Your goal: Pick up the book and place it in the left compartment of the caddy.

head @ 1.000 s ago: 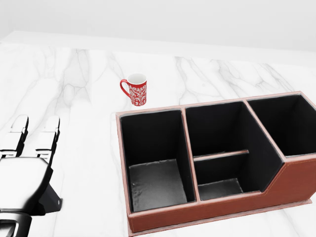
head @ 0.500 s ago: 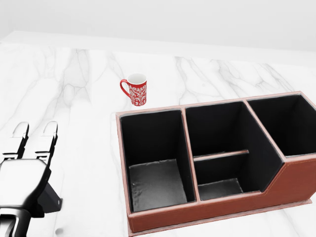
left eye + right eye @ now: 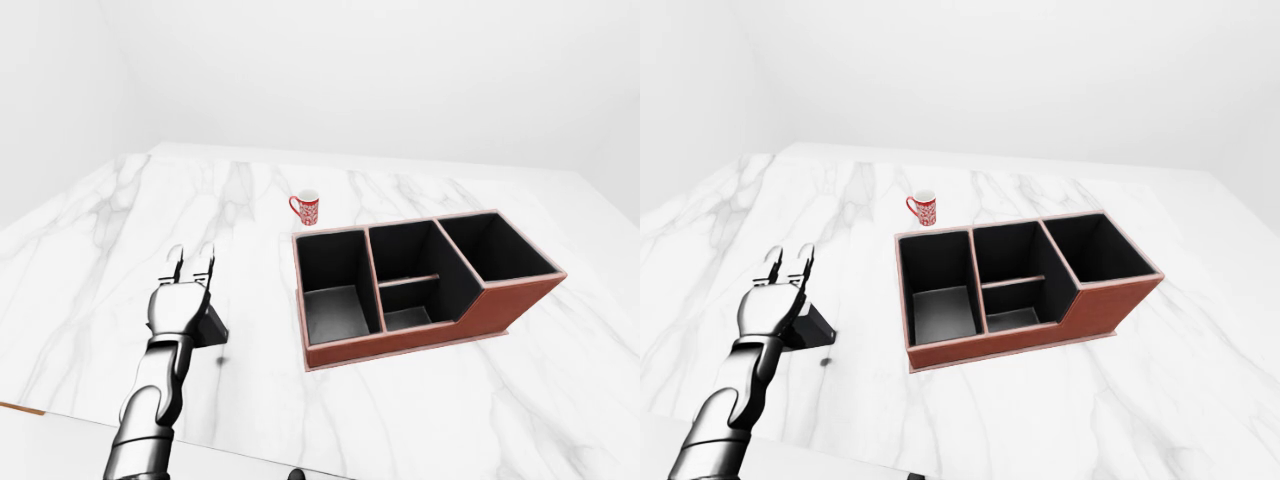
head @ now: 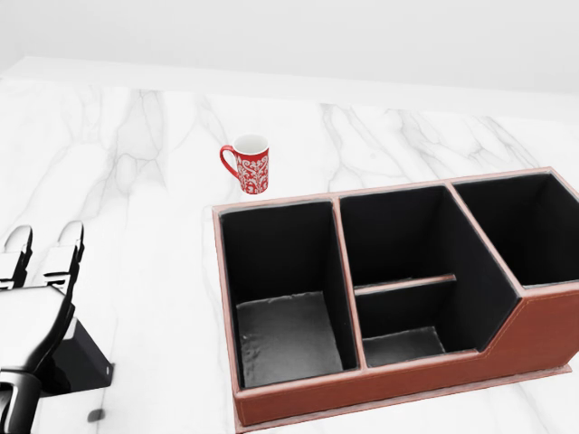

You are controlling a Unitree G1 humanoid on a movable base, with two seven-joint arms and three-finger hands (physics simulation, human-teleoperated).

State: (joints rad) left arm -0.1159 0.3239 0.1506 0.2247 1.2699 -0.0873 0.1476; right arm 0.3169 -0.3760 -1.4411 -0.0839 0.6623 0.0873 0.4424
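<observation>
- The book lay flat on the marble counter as a dark slab, well to the left of the caddy in the eye views, and most of it was hidden beneath our left hand; we could make out only its lower right edge.
- We held that hand directly over the book, palm down and fingers pointing towards the top of the view. We judged this a reaching posture, set above the book so a grasp could follow.
- Two fingers stood straight and spread, closed round nothing. We could not see the third digit, nor tell whether the palm touched the cover.
- Our right hand did not appear in any view.
- The caddy, a reddish-brown box with black lining, sat right of the book with a clear strip of counter between them. Its tall wall faced the top of the head view and its low lip faced us, which we judged would favour lowering the book in from our side.
- The left compartment was empty, showing only its grey floor, so the target stood ready.
- The middle section was split by a low crossbar and held nothing; the right compartment also looked empty, though its floor was partly cut off.
- A red patterned mug stood upright just above the caddy's left corner, apart from it and clear of the likely path.
</observation>
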